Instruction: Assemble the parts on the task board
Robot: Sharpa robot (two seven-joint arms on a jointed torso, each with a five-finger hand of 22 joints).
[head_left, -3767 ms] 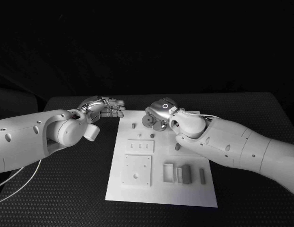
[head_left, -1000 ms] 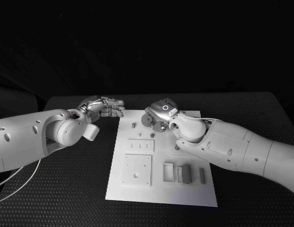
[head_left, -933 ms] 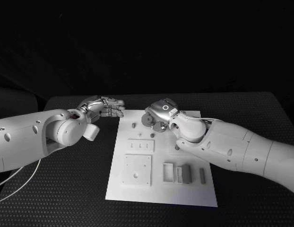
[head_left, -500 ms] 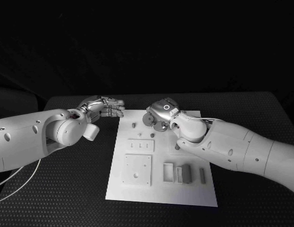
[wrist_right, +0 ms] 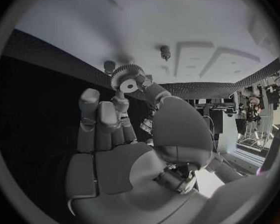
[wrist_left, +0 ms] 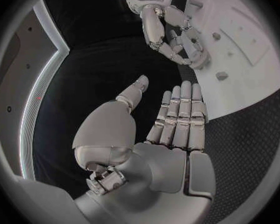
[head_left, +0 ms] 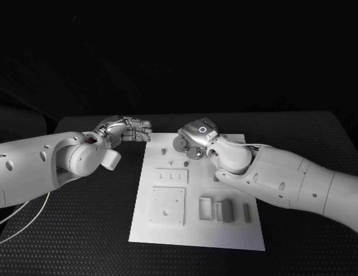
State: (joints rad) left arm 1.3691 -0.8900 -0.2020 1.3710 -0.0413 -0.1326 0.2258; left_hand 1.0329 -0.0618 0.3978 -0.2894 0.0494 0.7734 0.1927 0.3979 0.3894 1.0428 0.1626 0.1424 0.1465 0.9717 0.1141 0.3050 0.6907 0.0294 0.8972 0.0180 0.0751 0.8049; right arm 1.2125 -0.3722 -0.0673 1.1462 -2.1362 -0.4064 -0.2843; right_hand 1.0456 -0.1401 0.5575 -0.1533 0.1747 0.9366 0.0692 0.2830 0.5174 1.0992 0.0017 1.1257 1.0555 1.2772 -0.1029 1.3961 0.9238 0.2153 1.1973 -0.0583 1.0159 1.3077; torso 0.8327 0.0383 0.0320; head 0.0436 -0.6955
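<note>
The white task board [head_left: 197, 233] lies in the middle of the black table. My right hand [head_left: 194, 138] hovers over the board's far end and pinches a small toothed gear [wrist_right: 129, 79] between thumb and fingertips; the same gear [head_left: 182, 144] hangs just above the board. Two short pegs [wrist_right: 164, 50] [wrist_right: 109, 64] stand on the board close beneath the gear. My left hand [head_left: 128, 130] floats beside the board's far left corner with its fingers [wrist_left: 179, 117] straight and nothing in them. The left wrist view looks past it to the right hand [wrist_left: 171, 37] and the board [wrist_left: 252, 69].
On the board nearer me lie a slotted plate [head_left: 171, 176], a square plate [head_left: 167, 206], two upright blocks [head_left: 205, 210] [head_left: 223, 211] and a thin bar [head_left: 246, 213]. Small pegs [head_left: 163, 150] [head_left: 172, 164] stand near the far left. Black table surrounds the board.
The right hand with the gear has stayed in place. The left hand has stayed still.
</note>
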